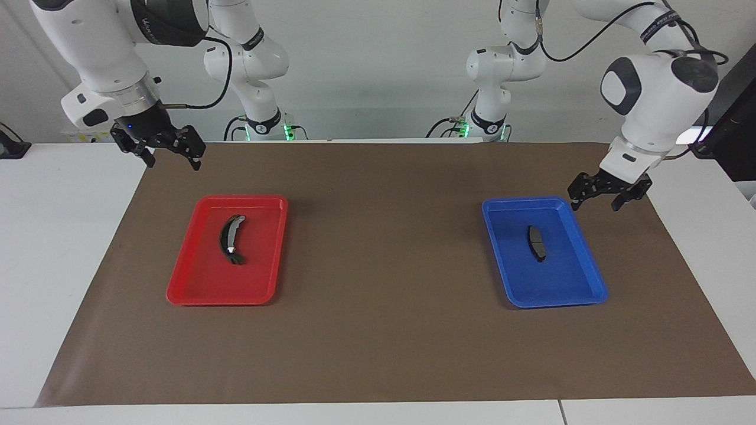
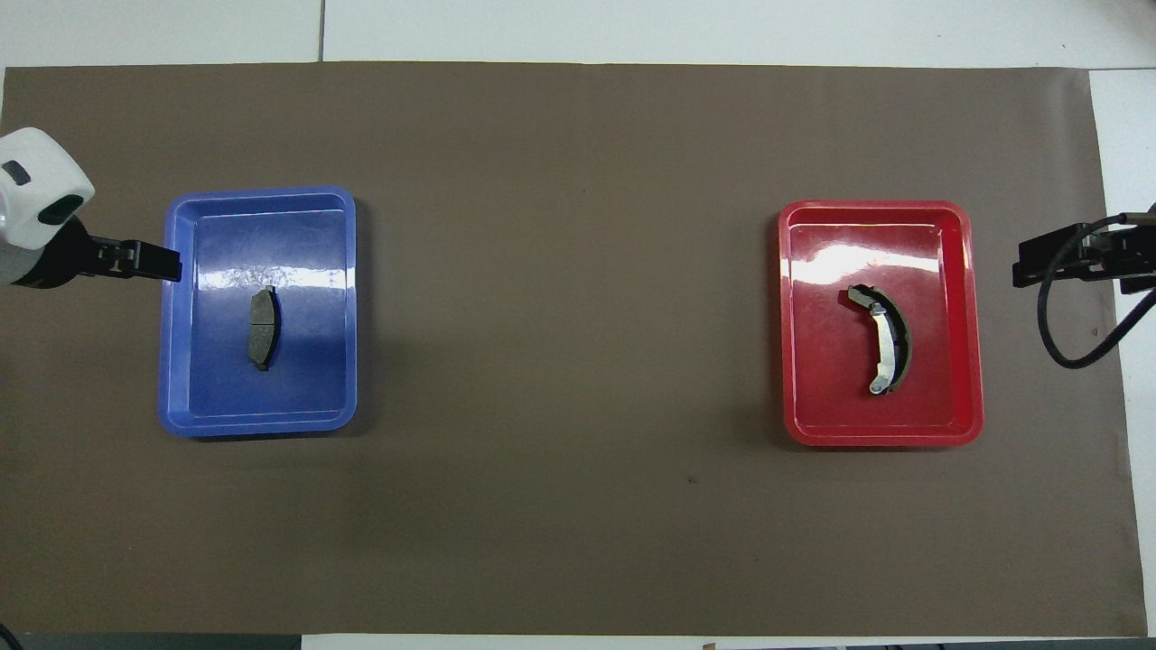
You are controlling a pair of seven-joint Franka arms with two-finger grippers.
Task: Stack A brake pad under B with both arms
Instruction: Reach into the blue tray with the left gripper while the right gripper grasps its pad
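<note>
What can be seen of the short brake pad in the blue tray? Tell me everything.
The A brake pad is a small, short, flat piece, dark grey with a lighter grey face split by a thin line, slightly curved. It looks like metal with a friction lining. It lies flat and alone on the floor of the blue tray, near its middle. No gripper touches it.

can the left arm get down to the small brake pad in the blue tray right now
Probably yes. The left gripper hangs open by the blue tray, and the small brake pad lies alone in it with nothing over it.
</note>
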